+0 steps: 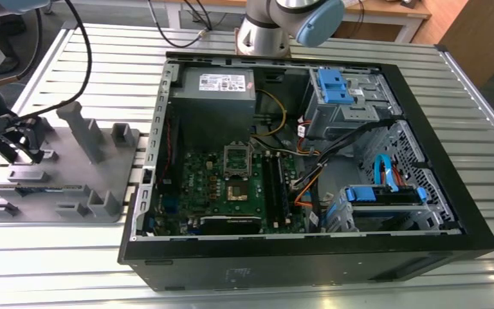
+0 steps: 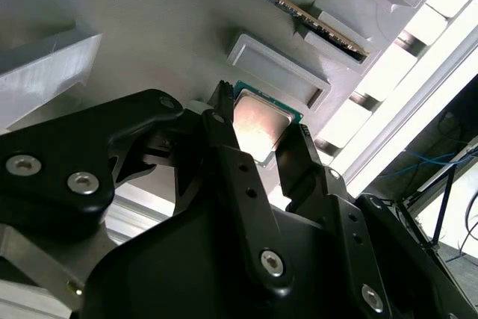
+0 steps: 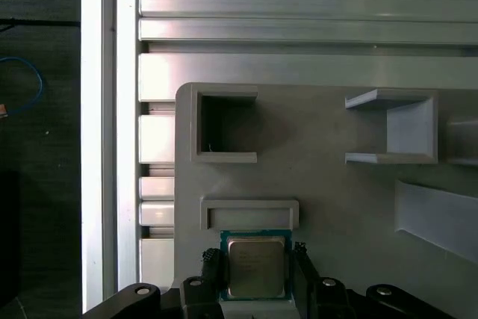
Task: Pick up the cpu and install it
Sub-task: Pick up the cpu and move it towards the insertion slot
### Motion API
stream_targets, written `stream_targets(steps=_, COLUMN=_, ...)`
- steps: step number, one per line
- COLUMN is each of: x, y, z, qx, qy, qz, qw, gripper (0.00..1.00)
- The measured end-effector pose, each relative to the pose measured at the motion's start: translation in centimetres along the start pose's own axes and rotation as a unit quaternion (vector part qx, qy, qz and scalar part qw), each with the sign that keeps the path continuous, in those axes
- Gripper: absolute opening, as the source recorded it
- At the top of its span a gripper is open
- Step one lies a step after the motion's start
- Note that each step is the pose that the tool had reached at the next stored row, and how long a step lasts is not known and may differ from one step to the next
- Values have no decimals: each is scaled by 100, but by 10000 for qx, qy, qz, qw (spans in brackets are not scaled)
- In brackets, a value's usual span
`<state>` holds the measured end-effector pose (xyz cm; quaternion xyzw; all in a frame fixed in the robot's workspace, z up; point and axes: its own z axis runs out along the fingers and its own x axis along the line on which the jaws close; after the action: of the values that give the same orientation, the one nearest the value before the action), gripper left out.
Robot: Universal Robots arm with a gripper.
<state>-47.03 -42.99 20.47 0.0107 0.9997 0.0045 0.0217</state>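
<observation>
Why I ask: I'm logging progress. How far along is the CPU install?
Done: nothing installed. In hand: the gripper sits around the small square silver-topped cpu at the grey plastic fixture tray. Left: seating it in the green motherboard inside the open black computer case.

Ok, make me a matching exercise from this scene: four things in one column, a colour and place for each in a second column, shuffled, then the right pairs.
Things:
1. cpu
2. motherboard
3. drive caddy
4. gripper

Colour and place:
A. blue, inside the computer case
B. green, lying flat inside the computer case
C. silver-topped, held in the gripper over the grey fixture plate
D. black, over the grey fixture plate, right at the cpu

Pairs: 1-C, 2-B, 3-A, 4-D
</observation>
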Motion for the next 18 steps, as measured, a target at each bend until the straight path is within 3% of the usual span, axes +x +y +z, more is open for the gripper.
stream_targets(steps=8, x=-1, y=0, z=-28, qx=1, qy=1, qz=0, qw=10000, gripper=47)
stream_targets(steps=18, x=-7, y=2, z=-176, qx=0, qy=0, qz=0, qw=10000, gripper=47)
